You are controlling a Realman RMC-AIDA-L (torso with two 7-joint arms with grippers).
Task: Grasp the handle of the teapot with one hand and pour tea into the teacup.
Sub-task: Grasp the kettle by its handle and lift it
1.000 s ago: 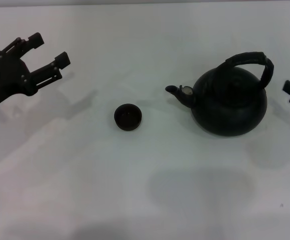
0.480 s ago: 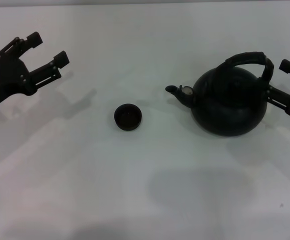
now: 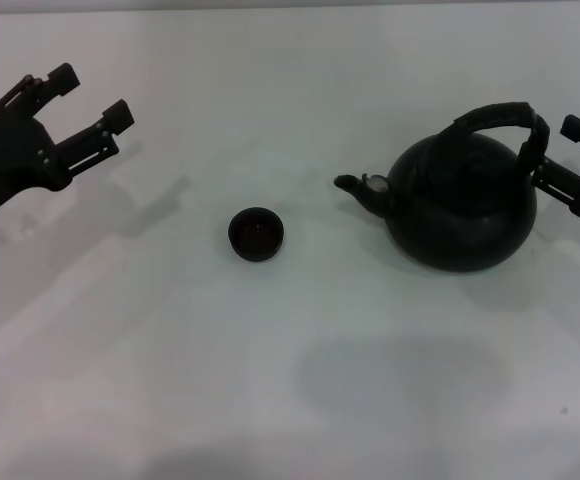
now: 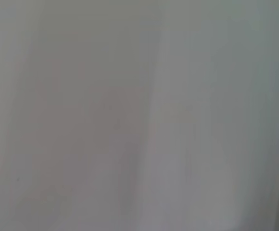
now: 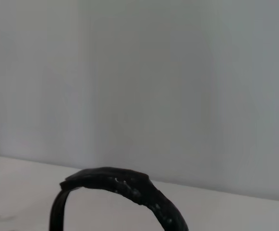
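The matte black teapot [image 3: 460, 205] stands on the white table at the right, its spout [image 3: 355, 187] pointing left toward the teacup. Its arched black handle [image 3: 500, 115] spans the top and also shows in the right wrist view [image 5: 125, 185]. The tiny dark teacup [image 3: 256, 234] sits left of the spout, apart from it. My right gripper [image 3: 562, 155] is open right beside the handle's right end, at the picture's right edge. My left gripper [image 3: 90, 95] is open and empty at the far left, away from both.
The white table [image 3: 290, 380] has nothing else on it in the head view. The left wrist view shows only pale blank surface [image 4: 139, 115]. Shadows of the arms lie on the table near the left gripper.
My right gripper has come in from the right edge to the handle's right end. The teapot has shifted very slightly. My left gripper has drifted a little to the left.
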